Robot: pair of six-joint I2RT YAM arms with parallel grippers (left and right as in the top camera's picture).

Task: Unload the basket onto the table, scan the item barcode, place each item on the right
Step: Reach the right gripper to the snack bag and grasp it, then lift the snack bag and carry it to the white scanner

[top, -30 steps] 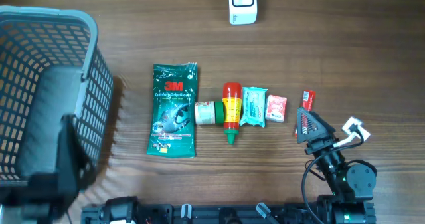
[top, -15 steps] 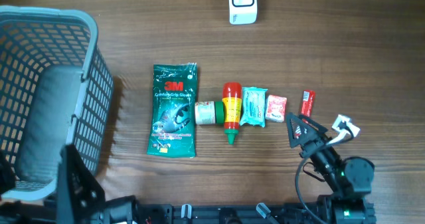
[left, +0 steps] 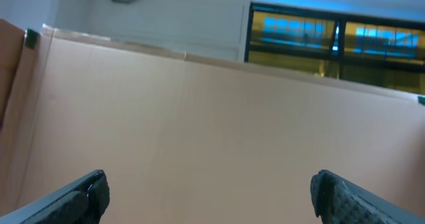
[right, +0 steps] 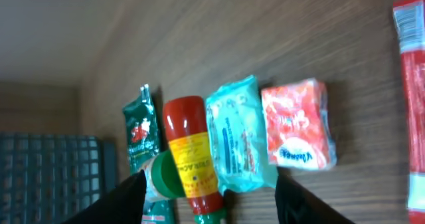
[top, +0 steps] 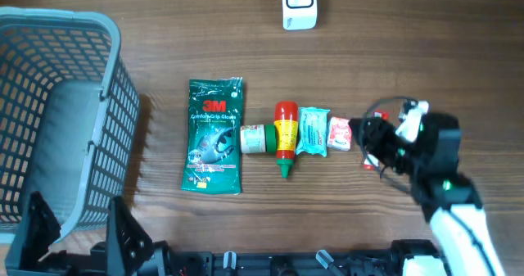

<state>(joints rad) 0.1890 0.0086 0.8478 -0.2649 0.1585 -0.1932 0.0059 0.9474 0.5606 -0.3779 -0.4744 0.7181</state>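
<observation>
**Tool state.** The right gripper (top: 370,143) has its jaws partly apart with nothing between them. It hangs low over the right end of the row on the table (top: 426,55). It is directly above the red stick pack (right: 413,84) and just beside the small red packet (right: 297,125). The left gripper (left: 209,187) has its jaws wide apart and empty. It is raised off the table and faces a wall.

**Item location.** The stick pack lies flat, last in the row and apart from the small red packet. The overhead view shows only its two ends past the gripper. Which of these two is the item to scan cannot be told for certain; the small red packet is the likelier.

**Handling, as judged.**
- The packet is light and thin, with a soft, glossy wrapper apt to slip or buckle.
- Take hold across the narrow width near mid-length, with moderate closing force.
- A barcode is visible on the stick pack's upper face, near one end.
- Expect to turn the packet toward the white device (top: 299,6) at the far edge, probably the scanner.
</observation>
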